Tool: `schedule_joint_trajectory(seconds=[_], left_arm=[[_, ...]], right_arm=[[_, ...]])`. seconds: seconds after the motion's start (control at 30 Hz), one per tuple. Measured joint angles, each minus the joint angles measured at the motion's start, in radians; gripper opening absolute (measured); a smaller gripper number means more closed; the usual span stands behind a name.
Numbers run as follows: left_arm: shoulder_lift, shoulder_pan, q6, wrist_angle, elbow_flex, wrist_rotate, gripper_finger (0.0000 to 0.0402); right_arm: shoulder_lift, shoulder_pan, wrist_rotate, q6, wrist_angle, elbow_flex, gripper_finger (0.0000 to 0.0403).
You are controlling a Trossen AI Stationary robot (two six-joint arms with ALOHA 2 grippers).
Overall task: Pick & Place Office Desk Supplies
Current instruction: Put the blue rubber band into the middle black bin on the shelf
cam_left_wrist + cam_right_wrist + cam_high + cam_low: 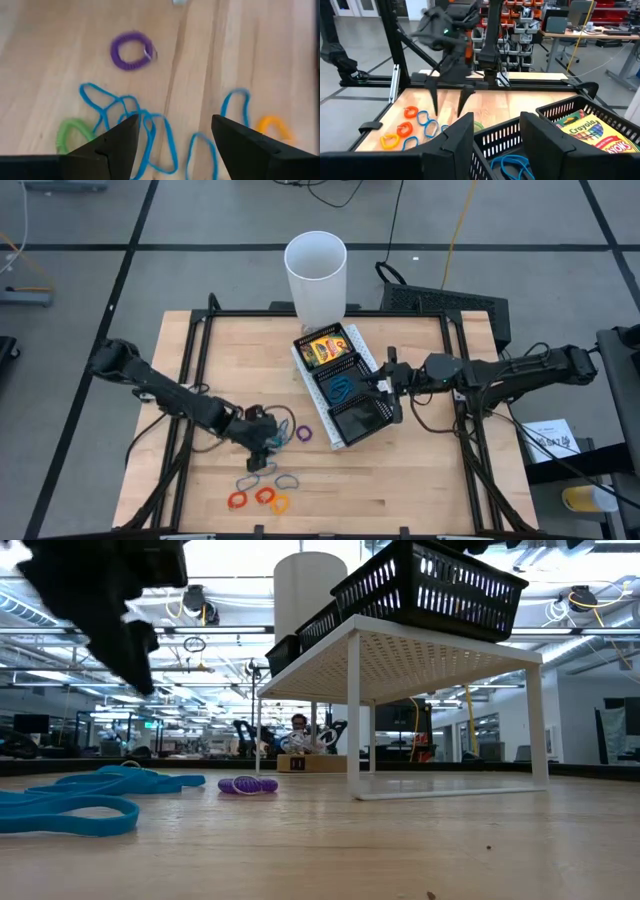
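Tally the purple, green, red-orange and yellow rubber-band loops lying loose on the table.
Purple loop: 1
Green loop: 1
Red-orange loops: 2
Yellow loop: 1
Total: 5
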Motion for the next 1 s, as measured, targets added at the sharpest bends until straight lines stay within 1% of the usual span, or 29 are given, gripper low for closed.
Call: schedule_joint_trajectory(seconds=[0.13,0.37,0.5,0.63,0.73,0.83,1.0], left_arm=[[0.084,-0.028,0.007,-0.012,0.000,0.001,0.0260],[0.192,-0.019,-0.017,-0.074,0.000,-0.016,0.0260],[0.227,-0.010,-0.016,-0.069,0.000,-0.016,0.0259],[0.233,-0.011,-0.010,-0.069,0.000,-0.014,0.0253],[0.231,-0.011,-0.012,-0.064,0.000,0.023,0.0232],[0.228,-0.011,0.008,-0.051,0.000,0.052,0.0199],[0.228,-0.007,0.015,-0.051,0.000,0.054,0.0140]], right_arm=[[0.008,0.000,0.002,0.000,-0.002,0.000,0.0150],[0.010,0.000,0.002,-0.001,-0.001,0.000,0.0144],[0.010,0.000,0.002,0.002,-0.015,0.000,0.0145],[0.010,0.000,0.003,0.002,-0.016,0.000,0.0143],[0.010,0.000,0.003,0.002,-0.016,0.000,0.0142],[0.010,0.000,0.003,0.001,-0.016,0.000,0.0143],[0.010,0.000,0.003,0.000,-0.021,0.000,0.0145]])
